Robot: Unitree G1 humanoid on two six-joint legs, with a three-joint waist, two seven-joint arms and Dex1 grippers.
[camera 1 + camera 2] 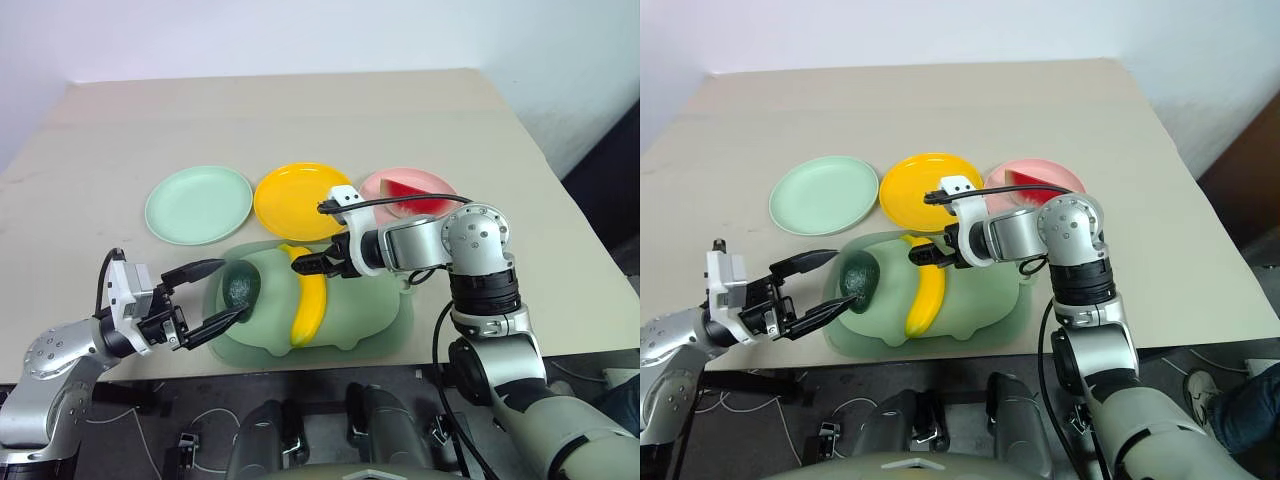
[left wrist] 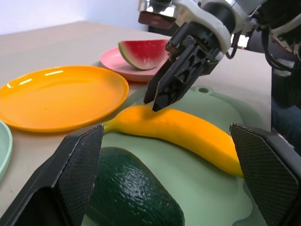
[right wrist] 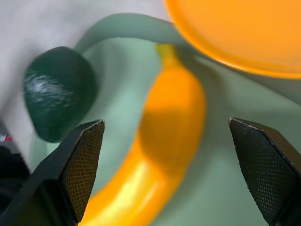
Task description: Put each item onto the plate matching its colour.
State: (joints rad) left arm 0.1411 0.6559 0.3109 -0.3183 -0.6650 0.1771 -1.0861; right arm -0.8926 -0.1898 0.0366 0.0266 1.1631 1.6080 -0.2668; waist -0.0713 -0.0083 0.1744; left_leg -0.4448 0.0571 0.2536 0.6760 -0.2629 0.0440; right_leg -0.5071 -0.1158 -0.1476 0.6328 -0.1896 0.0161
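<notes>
Translucent pale-green plastic forms the large pig-shaped tray (image 1: 375,310) at the near edge of the beige table (image 1: 300,120). In it lie two toy fruits: a dark green avocado (image 1: 241,285) with a pebbled, slightly glossy skin at the tray's left end, and beside it a smooth, curved yellow banana (image 1: 309,305), its far tip pointing toward the plates.

Just beyond the tray stand three round, shallow, glossy plastic plates in a row: a mint green plate (image 1: 198,204) on the left, a yellow plate (image 1: 295,200) in the middle and a pink plate (image 1: 432,185) on the right. The green and yellow plates are bare. On the pink plate sits a red watermelon wedge (image 1: 417,194) with a green rind.

The right gripper (image 1: 312,264) points down and leftward over the banana's far end, its black textured fingers spread wide on either side of the fruit, gripping nothing. In the left wrist view its fingertips sit at the banana's surface; whether they touch cannot be told.

The left gripper (image 1: 212,294) hangs level at the tray's left edge, jaws wide and empty, aimed at the avocado.
</notes>
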